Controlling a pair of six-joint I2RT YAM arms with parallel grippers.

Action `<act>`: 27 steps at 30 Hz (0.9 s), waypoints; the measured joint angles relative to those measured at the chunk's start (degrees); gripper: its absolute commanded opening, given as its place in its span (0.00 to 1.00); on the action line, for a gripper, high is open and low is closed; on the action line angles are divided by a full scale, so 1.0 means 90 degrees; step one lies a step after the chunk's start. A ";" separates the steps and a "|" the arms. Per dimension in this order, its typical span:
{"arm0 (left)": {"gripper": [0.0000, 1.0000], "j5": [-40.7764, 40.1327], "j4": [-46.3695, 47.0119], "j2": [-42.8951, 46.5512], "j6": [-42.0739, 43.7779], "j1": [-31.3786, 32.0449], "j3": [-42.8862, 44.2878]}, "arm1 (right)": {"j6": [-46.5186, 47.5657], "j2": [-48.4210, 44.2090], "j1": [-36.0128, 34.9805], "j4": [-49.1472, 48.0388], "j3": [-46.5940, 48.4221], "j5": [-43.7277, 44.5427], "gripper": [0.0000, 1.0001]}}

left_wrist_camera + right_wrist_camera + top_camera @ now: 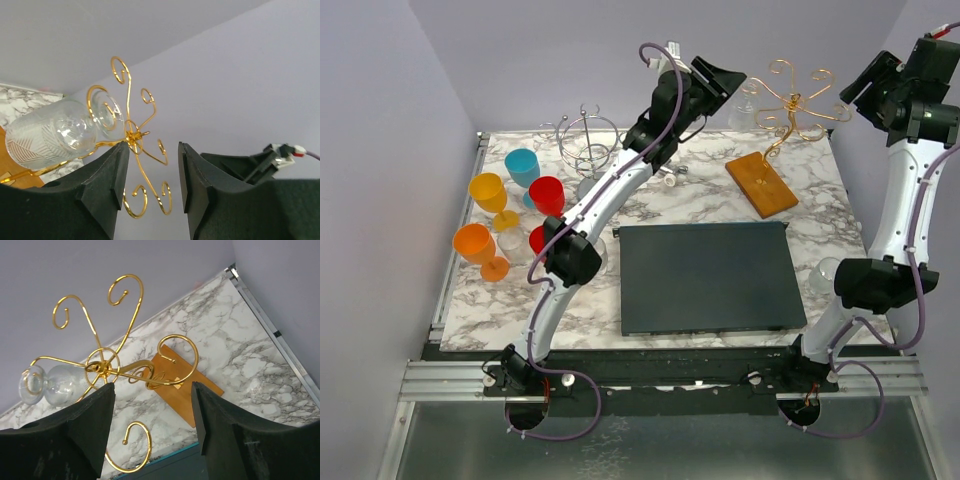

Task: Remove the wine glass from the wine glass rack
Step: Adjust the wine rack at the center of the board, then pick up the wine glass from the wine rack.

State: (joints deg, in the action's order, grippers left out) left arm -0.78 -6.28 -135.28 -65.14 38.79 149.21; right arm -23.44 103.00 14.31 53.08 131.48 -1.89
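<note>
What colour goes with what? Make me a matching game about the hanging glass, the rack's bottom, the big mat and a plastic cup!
Things:
1. wine glass
2. rack's wooden base
3. mat
4. rearmost plastic cup

Colours:
A. dark grey
B. teal blue
C. see-through
D. orange-brown

Pairs: 1-C, 2-D, 3-A, 4-B

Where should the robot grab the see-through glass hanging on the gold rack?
Best guess: take the wine glass by its round bowl, coming from the left arm's side, where it hangs. Its foot is caught in a gold hook of the wine glass rack, so only the bowl is free. The left gripper is open, close by.
</note>
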 measured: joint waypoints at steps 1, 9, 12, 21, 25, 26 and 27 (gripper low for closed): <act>0.50 -0.0012 0.0027 -0.0049 -0.0036 -0.0027 0.0007 | -0.0017 -0.0058 0.0000 -0.0012 -0.0002 -0.0044 0.67; 0.49 -0.0041 0.0202 -0.0503 -0.0189 -0.0051 0.0007 | -0.0282 -0.0716 0.0000 -0.0355 -0.0393 -0.0736 0.67; 0.48 -0.0063 0.0262 -0.0619 -0.0240 -0.0051 0.0007 | -0.0415 -0.0821 0.0000 -0.0571 -0.0498 -0.1093 0.67; 0.46 -0.0185 0.0556 -0.0707 -0.0430 -0.0061 0.0049 | -0.0848 -0.0765 -0.0015 -0.1107 -0.0760 -0.1921 0.63; 0.45 -0.0209 0.0753 -0.0787 -0.0549 -0.0063 0.0151 | -0.0984 -0.0670 -0.0100 -0.1311 -0.0848 -0.2118 0.62; 0.45 -0.0209 0.0809 -0.0816 -0.0580 -0.0063 0.0175 | -0.1015 -0.0624 -0.0124 -0.1360 -0.0848 -0.2149 0.61; 0.45 -0.0211 0.0835 -0.0843 -0.0602 -0.0063 0.0204 | -0.1044 -0.0573 -0.0148 -0.1401 -0.0848 -0.2181 0.61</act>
State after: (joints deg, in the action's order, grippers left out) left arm -2.68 1.23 -142.87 -70.57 38.22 151.04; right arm -32.84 97.84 12.97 40.47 123.85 -21.52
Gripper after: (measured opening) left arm 0.455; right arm 0.620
